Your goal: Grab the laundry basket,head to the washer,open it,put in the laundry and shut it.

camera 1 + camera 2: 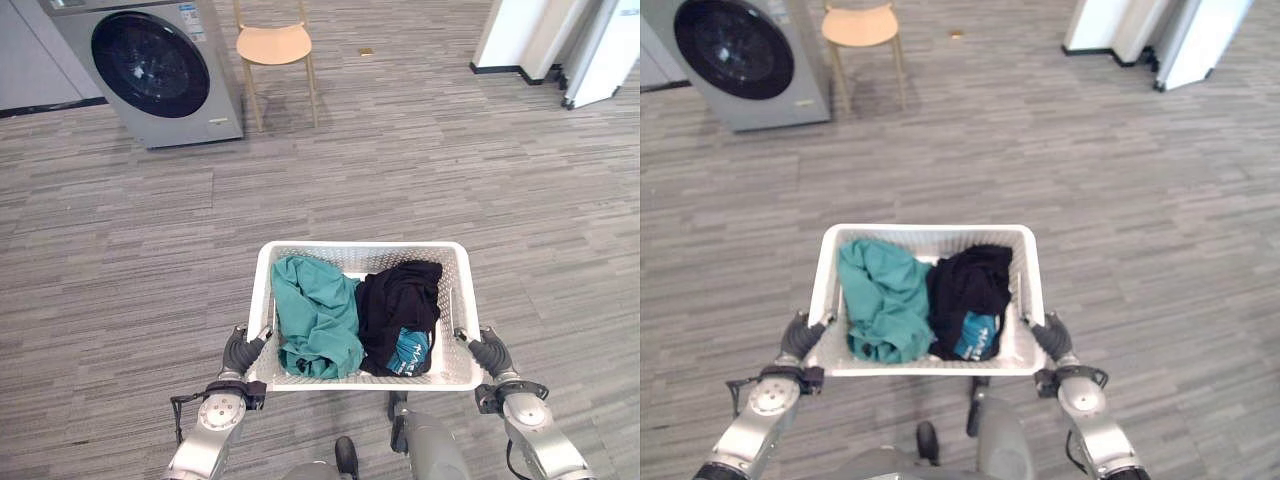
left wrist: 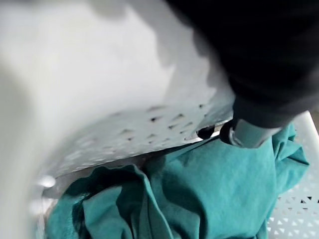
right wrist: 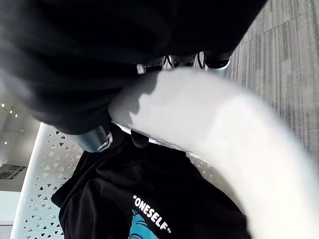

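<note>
Left eye view: both hands, left hand [image 1: 243,352] and right hand [image 1: 487,353], have fingers curled over the side rims of the white perforated plastic laundry basket [image 1: 361,252], carried well short of the grey front-loading washer [image 1: 150,65]. Uneven grip could tip out the teal cloth [image 1: 318,315] and black printed shirt [image 1: 400,312].

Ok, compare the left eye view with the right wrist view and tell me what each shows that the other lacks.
Left eye view alone: washer with its door shut, wooden chair, teal garment, left hand at the basket's side.
Right wrist view alone: right hand curled over the rim, seen close.
Both: white laundry basket, black garment.
</note>
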### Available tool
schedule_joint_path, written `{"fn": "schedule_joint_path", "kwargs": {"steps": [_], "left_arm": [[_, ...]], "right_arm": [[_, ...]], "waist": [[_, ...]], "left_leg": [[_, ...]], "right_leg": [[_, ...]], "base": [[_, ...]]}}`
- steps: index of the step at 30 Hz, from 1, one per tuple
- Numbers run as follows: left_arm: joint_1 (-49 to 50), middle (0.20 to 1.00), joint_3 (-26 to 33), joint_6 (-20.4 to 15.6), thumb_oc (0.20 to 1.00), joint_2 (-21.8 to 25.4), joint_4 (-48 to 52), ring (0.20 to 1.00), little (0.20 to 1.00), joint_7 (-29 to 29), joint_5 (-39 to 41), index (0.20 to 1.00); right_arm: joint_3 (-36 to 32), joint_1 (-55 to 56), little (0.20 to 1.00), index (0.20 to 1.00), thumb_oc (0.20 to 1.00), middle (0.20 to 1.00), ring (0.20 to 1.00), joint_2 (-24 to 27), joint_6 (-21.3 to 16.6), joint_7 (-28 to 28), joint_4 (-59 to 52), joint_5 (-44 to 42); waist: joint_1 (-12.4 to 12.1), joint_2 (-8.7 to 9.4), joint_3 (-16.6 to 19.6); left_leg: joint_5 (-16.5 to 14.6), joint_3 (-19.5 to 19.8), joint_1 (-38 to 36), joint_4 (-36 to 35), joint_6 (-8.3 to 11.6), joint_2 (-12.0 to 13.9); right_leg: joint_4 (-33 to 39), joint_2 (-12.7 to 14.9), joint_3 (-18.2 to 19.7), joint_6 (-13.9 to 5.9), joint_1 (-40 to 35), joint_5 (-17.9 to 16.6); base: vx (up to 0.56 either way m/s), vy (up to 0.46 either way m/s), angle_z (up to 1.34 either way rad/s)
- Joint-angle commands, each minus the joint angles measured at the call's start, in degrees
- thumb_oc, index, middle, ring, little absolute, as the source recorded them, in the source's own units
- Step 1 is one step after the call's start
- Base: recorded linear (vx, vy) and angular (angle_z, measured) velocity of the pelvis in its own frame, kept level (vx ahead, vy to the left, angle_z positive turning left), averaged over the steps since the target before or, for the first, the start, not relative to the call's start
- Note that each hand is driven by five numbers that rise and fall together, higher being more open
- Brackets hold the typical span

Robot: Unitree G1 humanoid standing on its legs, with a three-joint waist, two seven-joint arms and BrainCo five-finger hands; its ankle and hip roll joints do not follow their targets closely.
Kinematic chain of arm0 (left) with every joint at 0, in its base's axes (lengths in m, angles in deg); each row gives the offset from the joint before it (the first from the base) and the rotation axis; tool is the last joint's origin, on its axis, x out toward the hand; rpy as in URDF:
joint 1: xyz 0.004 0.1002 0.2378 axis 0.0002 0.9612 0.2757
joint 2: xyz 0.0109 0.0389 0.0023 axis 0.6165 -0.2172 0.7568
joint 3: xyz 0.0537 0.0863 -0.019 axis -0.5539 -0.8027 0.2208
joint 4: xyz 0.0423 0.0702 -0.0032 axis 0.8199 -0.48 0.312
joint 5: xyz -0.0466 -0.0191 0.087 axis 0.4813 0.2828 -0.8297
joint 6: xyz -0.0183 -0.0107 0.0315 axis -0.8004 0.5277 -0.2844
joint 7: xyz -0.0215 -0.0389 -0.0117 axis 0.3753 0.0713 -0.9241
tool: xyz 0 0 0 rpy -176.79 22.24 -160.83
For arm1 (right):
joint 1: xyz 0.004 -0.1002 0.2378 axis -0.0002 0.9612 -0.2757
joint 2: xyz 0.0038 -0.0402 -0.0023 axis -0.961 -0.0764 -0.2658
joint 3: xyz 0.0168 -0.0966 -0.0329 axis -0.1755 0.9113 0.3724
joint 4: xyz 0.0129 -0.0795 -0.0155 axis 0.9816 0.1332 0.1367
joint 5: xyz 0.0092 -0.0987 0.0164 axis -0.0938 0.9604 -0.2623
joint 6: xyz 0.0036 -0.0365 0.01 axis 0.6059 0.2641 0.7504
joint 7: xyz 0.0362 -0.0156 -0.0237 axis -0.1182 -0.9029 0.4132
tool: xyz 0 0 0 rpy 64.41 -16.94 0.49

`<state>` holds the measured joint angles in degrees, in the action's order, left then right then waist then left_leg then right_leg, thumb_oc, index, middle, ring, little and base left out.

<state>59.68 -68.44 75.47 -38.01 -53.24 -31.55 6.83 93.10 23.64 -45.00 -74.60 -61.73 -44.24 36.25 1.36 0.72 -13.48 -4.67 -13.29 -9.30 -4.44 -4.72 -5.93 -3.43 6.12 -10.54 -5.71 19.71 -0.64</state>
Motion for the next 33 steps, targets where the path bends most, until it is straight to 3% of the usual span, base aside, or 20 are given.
{"fn": "schedule_joint_path", "kwargs": {"steps": [1,3,4,6,7,9,10,12,13,14,16,18,20,22,24,25,28,31,32,33], "left_arm": [[-0.35,0.200,1.79,-6.57,0.200,-2.04,7.50,0.200,0.200,-4.07,3.85,0.200],[0.92,0.200,1.85,-6.61,0.200,-2.74,7.31,0.200,0.200,-4.44,4.17,0.200],[1.12,0.200,1.73,-6.38,0.200,-3.47,6.80,0.200,0.200,-4.35,5.00,0.200],[1.23,0.200,1.61,-6.30,0.200,-3.54,6.65,0.200,0.200,-4.61,5.24,0.200],[1.53,0.200,1.52,-6.10,0.200,-3.76,6.40,0.200,0.200,-4.91,5.33,0.200],[1.50,0.200,1.55,-5.94,0.200,-4.48,5.97,0.200,0.200,-4.63,5.57,0.200],[1.65,0.200,1.53,-5.91,0.200,-4.72,6.07,0.200,0.200,-4.71,5.54,0.200],[2.15,0.200,1.24,-5.74,0.200,-5.17,5.88,0.200,0.200,-5.01,5.24,0.200],[2.15,0.200,1.12,-5.67,0.200,-5.23,5.67,0.200,0.200,-4.98,4.99,0.200],[2.36,0.200,0.96,-5.52,0.200,-5.22,5.53,0.200,0.200,-5.07,4.61,0.200],[2.59,0.200,0.97,-5.34,0.200,-5.01,5.93,0.200,0.200,-5.15,4.03,0.200],[2.88,0.200,1.22,-5.30,0.200,-5.04,6.39,0.200,0.200,-5.33,3.51,0.200],[2.89,0.200,1.29,-5.23,0.200,-4.86,6.51,0.200,0.200,-5.45,3.39,0.200],[3.44,0.200,1.64,-5.26,0.200,-4.67,6.65,0.200,0.200,-5.55,3.51,0.200],[3.16,0.200,1.37,-4.93,0.200,-4.03,6.15,0.200,0.200,-5.77,3.31,0.200],[3.16,0.200,1.37,-4.93,0.200,-4.03,6.15,0.200,0.200,-5.77,3.31,0.200],[3.21,0.200,1.49,-4.65,0.200,-3.28,6.03,0.200,0.200,-5.74,3.40,0.200],[3.01,0.200,2.23,-4.55,0.200,-2.30,6.02,0.200,0.200,-5.28,3.45,0.200],[3.01,0.200,2.23,-4.55,0.200,-2.30,6.02,0.200,0.200,-5.28,3.45,0.200],[3.17,0.200,2.63,-4.62,0.200,-2.14,6.31,0.200,0.200,-5.18,3.93,0.200]], "right_arm": [[-1.44,-3.41,0.200,0.200,0.200,0.200,0.200,-1.77,-7.47,5.33,-6.62,-6.10],[-1.86,-2.79,0.200,0.200,0.200,0.200,0.200,-1.08,-7.15,5.38,-6.48,-5.95],[-2.23,-2.90,0.200,0.200,0.200,0.200,0.200,-0.46,-7.54,5.07,-6.30,-6.04],[-2.46,-2.89,0.200,0.200,0.200,0.200,0.200,-0.01,-7.45,5.08,-6.50,-5.99],[-2.68,-2.76,0.200,0.200,0.200,0.200,0.200,0.92,-7.42,5.14,-6.86,-6.19],[-3.28,-2.28,0.200,0.200,0.200,0.200,0.200,1.75,-7.06,4.78,-6.59,-5.97],[-3.54,-2.18,0.200,0.200,0.200,0.200,0.200,2.05,-6.91,4.65,-6.70,-5.91],[-4.07,-1.59,0.200,0.200,0.200,0.200,0.200,2.28,-6.83,4.43,-6.64,-6.19],[-4.28,-1.38,0.200,0.200,0.200,0.200,0.200,2.20,-6.82,4.32,-6.63,-6.21],[-4.38,-0.82,0.200,0.200,0.200,0.200,0.200,1.98,-6.79,4.12,-6.40,-6.25],[-4.59,-0.72,0.200,0.200,0.200,0.200,0.200,1.56,-6.85,3.52,-5.63,-5.99],[-4.68,-0.72,0.200,0.200,0.200,0.200,0.200,1.05,-6.97,3.45,-5.66,-5.77],[-4.66,-0.89,0.200,0.200,0.200,0.200,0.200,0.92,-6.98,3.46,-5.48,-5.68],[-4.12,-1.00,0.200,0.200,0.200,0.200,0.200,0.78,-6.91,3.95,-5.47,-5.44],[-3.63,-1.28,0.200,0.200,0.200,0.200,0.200,-0.04,-6.66,4.23,-4.90,-4.53],[-3.63,-1.28,0.200,0.200,0.200,0.200,0.200,-0.04,-6.66,4.23,-4.90,-4.53],[-3.72,-0.87,0.200,0.200,0.200,0.200,0.200,-0.97,-6.43,4.90,-4.65,-3.99],[-3.10,-1.14,0.200,0.200,0.200,0.200,0.200,-1.72,-6.24,5.78,-4.39,-3.24],[-3.10,-1.14,0.200,0.200,0.200,0.200,0.200,-1.72,-6.24,5.78,-4.39,-3.24],[-2.63,-1.64,0.200,0.200,0.200,0.200,0.200,-1.49,-6.18,5.94,-4.26,-3.30]], "waist": [[0.59,0.57,2.01],[0.84,-0.24,3.15],[0.96,-1.03,3.99],[0.98,-1.05,4.44],[0.79,-1.35,4.14],[0.61,-0.91,3.95],[0.27,-1.02,3.53],[-0.85,-0.24,3.03],[-1.20,-0.19,2.91],[-1.89,-0.68,2.75],[-2.94,-1.52,2.44],[-3.50,-1.63,2.93],[-3.83,-1.69,2.89],[-4.15,-1.57,3.76],[-4.82,0.55,5.01],[-4.82,0.55,5.01],[-5.26,1.93,6.31],[-4.57,1.76,5.76],[-4.58,1.76,5.77],[-3.98,0.55,4.85]], "left_leg": [[-4.66,1.47,1.05,7.33,5.40,6.57],[-4.63,2.01,-0.16,8.23,6.53,8.46],[-1.22,2.08,0.42,10.66,8.84,11.14],[0.66,2.22,1.21,12.46,9.44,12.12],[3.11,2.47,2.99,19.13,10.09,13.63],[6.43,0.17,6.17,24.23,9.98,15.21],[5.15,-0.72,7.30,24.77,9.46,15.16],[1.38,-1.92,13.25,22.82,7.94,12.01],[1.49,-2.98,15.23,20.78,7.89,11.07],[4.33,-3.62,17.16,15.31,8.15,9.37],[9.98,-3.85,19.98,7.57,9.01,8.40],[10.87,-3.62,20.47,3.93,9.26,7.25],[12.18,-4.52,20.81,4.38,8.71,7.42],[11.91,-4.23,19.87,4.43,7.44,6.91],[9.42,-3.31,19.91,7.01,5.76,6.08],[9.42,-3.31,19.91,7.01,5.76,6.08],[6.65,-3.84,18.59,8.03,4.01,5.14],[4.03,-3.73,14.34,6.65,1.96,4.12],[4.03,-3.74,14.35,6.64,1.96,4.12],[3.21,-3.00,11.27,5.00,2.09,4.59]], "right_leg": [[1.76,1.12,1.06,-2.62,-8.95,-2.98],[1.17,0.68,0.48,-1.86,-10.36,-2.85],[1.86,-0.22,-0.73,-0.74,-12.07,-2.46],[2.58,-0.58,-1.53,-0.13,-13.10,-2.10],[3.49,-1.54,-2.42,0.99,-15.55,-0.97],[5.08,-1.23,-4.21,1.99,-18.60,0.71],[5.65,-1.35,-4.44,2.10,-19.95,1.45],[6.69,-0.82,-4.48,1.59,-22.41,2.65],[6.94,-0.90,-4.89,1.46,-23.39,3.05],[6.93,-1.89,-4.48,1.24,-24.95,4.15],[6.20,-4.01,-3.25,1.60,-27.65,6.53],[5.21,-5.27,-1.48,1.84,-30.23,8.95],[4.84,-5.84,-1.15,2.20,-30.63,8.87],[4.37,-6.43,0.32,2.57,-31.76,10.06],[2.97,-5.09,1.93,2.07,-33.67,11.48],[2.97,-5.09,1.93,2.07,-33.67,11.48],[-3.42,-3.24,2.37,0.15,-31.78,11.05],[-16.22,-2.22,3.66,-2.83,-23.57,5.45],[-16.23,-2.22,3.67,-2.83,-23.55,5.46],[-15.13,-2.64,2.54,-1.81,-19.00,6.44]], "base": [[0.29,-0.194,0.38],[0.36,-0.275,0.57],[0.31,-0.284,0.60],[0.28,-0.284,0.36],[0.35,-0.327,-0.04],[0.36,-0.269,-0.31],[0.39,-0.178,-0.24],[0.32,-0.102,-0.28],[0.33,-0.060,-0.33],[0.34,-0.049,-0.33],[0.48,-0.025,-0.25],[0.48,0.016,-0.22],[0.25,0.030,-0.16],[0.43,0.098,-0.26],[0.46,0.124,-0.21],[0.25,0.063,-0.15],[0.26,0.118,-0.09],[0.25,0.121,0.25],[0.30,0.074,0.10],[0.21,0.009,0.12]]}}
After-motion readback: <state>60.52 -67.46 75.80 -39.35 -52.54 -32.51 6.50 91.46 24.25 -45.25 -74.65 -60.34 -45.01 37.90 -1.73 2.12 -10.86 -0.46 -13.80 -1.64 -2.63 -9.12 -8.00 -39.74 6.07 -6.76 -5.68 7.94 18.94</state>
